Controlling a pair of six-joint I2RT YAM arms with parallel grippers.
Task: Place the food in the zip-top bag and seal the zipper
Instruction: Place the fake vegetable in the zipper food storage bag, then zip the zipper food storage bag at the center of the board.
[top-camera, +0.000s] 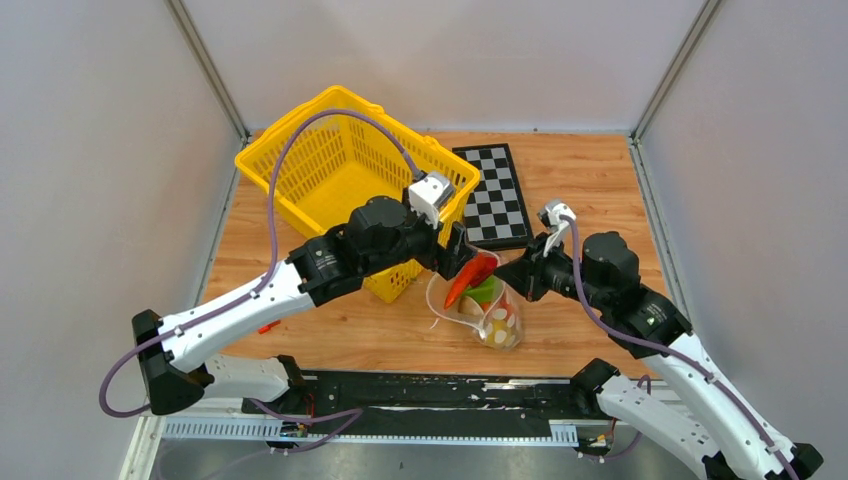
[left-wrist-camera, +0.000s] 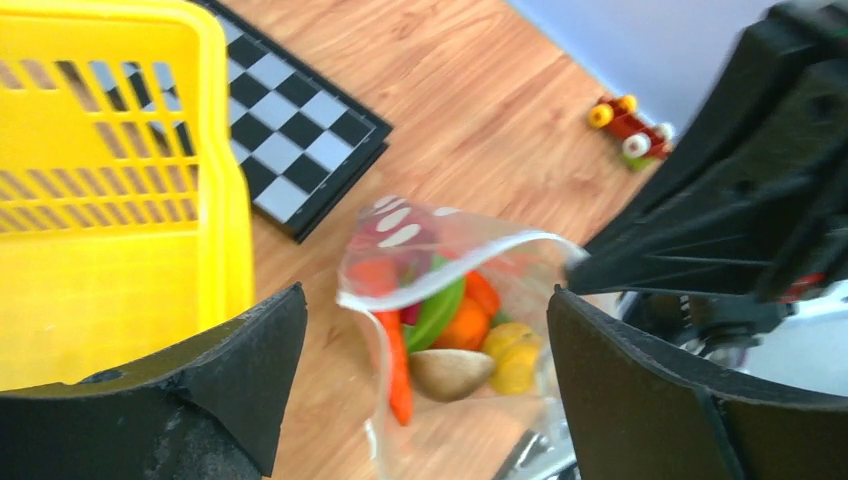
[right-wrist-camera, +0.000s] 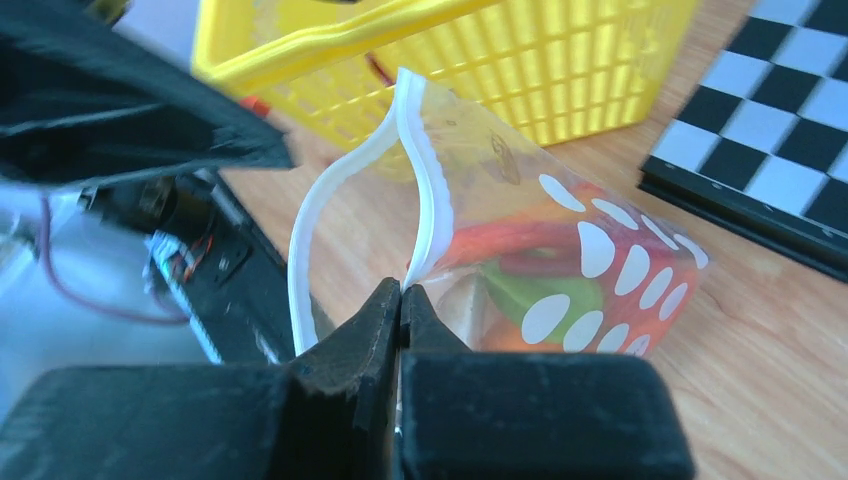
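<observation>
Clear plastic printed with white dots forms the zip-top bag (top-camera: 497, 318). It sits at the centre of the wooden table (top-camera: 590, 180), nearer than the yellow mesh basket (top-camera: 330, 170) and the chessboard (top-camera: 495, 195), and between the two grippers.

Top external view: the red chili (top-camera: 470, 280) lies slanted inside the bag, its upper end just beside the left gripper (top-camera: 455, 262). This view does not show whether the two touch. A small red piece (top-camera: 268, 327) lies on the table at the left, partly under the left arm.

Left wrist view: the left gripper's fingers (left-wrist-camera: 250, 370) are spread wide with nothing between them, above the open mouth. Only this view shows the contents clearly: a green pepper (left-wrist-camera: 435, 315), an orange (left-wrist-camera: 462, 328), a yellow lemon (left-wrist-camera: 515, 352) and a brown ball (left-wrist-camera: 447, 372), all inside the bag. A small red wheeled toy (left-wrist-camera: 628, 125) lies on the table beyond the bag and appears in this view only.

Right wrist view: the right gripper (right-wrist-camera: 400, 295) is closed, its fingertips pinching the white zipper (right-wrist-camera: 428, 180) on one lip of the mouth. The other lip bows away to the left, so the mouth stands open and the zipper is unsealed.
</observation>
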